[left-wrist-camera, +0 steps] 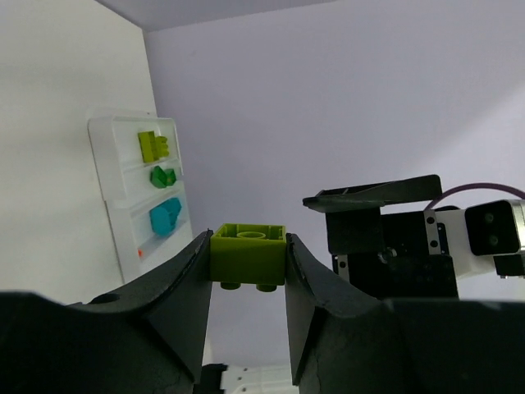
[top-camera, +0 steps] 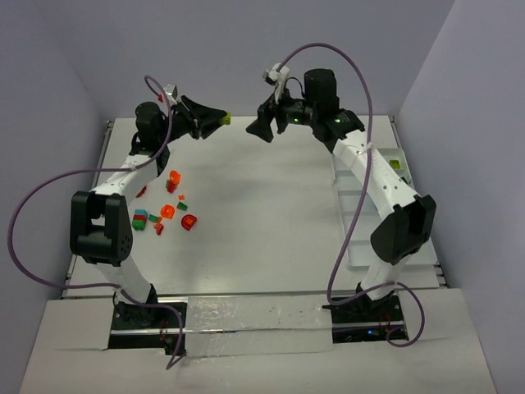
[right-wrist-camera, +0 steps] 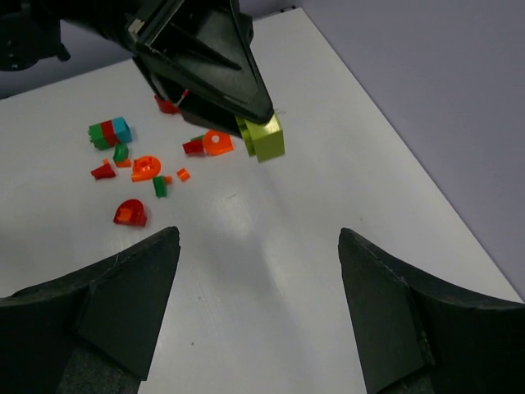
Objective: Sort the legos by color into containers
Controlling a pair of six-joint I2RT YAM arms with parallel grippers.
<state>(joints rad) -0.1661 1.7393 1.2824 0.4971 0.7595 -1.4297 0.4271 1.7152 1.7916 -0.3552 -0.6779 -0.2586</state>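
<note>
My left gripper [top-camera: 220, 121] is raised at the back of the table, shut on a lime green lego [left-wrist-camera: 248, 254] held by its sides. In the right wrist view the same lime lego [right-wrist-camera: 264, 138] sticks out from the left fingertips. A short gap away, my right gripper [top-camera: 267, 131] faces it, open and empty [right-wrist-camera: 258, 238]. Several loose legos [top-camera: 168, 209], red, orange, green and teal, lie on the table's left side. The containers are a white divided tray [top-camera: 358, 246] at the right, partly under the right arm. Its compartments hold lime legos [left-wrist-camera: 152, 145], dark green legos [left-wrist-camera: 162, 176] and a teal lego [left-wrist-camera: 165, 217].
Grey walls close in the table at the back and on both sides. The purple cables of both arms loop above the table. The loose pile [right-wrist-camera: 139, 156] lies well below the raised left gripper, nearer the front of the table.
</note>
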